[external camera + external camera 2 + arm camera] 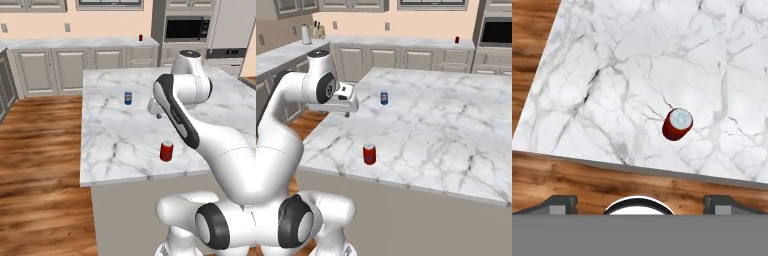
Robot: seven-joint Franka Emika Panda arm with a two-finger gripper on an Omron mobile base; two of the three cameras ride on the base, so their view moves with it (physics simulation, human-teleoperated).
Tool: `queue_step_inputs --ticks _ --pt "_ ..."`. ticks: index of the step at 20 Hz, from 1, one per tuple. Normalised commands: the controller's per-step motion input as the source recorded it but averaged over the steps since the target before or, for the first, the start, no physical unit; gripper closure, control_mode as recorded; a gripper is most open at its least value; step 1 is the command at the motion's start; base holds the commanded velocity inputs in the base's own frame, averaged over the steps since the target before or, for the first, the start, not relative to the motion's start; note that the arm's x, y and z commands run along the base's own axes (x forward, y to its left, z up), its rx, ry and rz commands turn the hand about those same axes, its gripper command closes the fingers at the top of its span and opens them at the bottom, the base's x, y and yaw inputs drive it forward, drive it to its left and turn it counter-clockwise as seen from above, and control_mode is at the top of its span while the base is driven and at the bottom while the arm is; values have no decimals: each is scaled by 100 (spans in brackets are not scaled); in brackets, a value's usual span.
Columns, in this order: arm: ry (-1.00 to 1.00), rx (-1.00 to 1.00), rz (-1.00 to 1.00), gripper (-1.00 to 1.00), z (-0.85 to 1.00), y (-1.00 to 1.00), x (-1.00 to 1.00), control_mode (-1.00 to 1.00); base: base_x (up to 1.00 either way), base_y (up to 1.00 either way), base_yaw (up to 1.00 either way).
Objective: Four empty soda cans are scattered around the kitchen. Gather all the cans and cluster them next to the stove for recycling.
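A red soda can [166, 151] stands upright on the white marble tabletop [115, 130], close to its near edge. From my hand camera I look down on its silvery top [681, 118], and it stands well clear of my two finger tips [559, 204], which are far apart with nothing between them. My end effector [158, 116] hangs in the air, short of the red soda can and not touching it. A blue soda can [128, 97] stands upright farther back on the same tabletop, to the left of my end effector in the left base view. Another red can [141, 37] stands far off on the back counter [75, 43] by the peach wall, near the tall cabinet with the dark wall oven [187, 28]. Brown wood floor [40, 165] lies to the left of the tabletop, with grey-beige cabinets [55, 70] beyond it.
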Motion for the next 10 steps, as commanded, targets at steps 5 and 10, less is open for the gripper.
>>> queue_step_inputs --ticks 5,10 --pt "0 0 0 -100 0 0 0 100 -29 12 -7" --pt "0 0 0 -100 0 0 0 100 -59 0 -5"
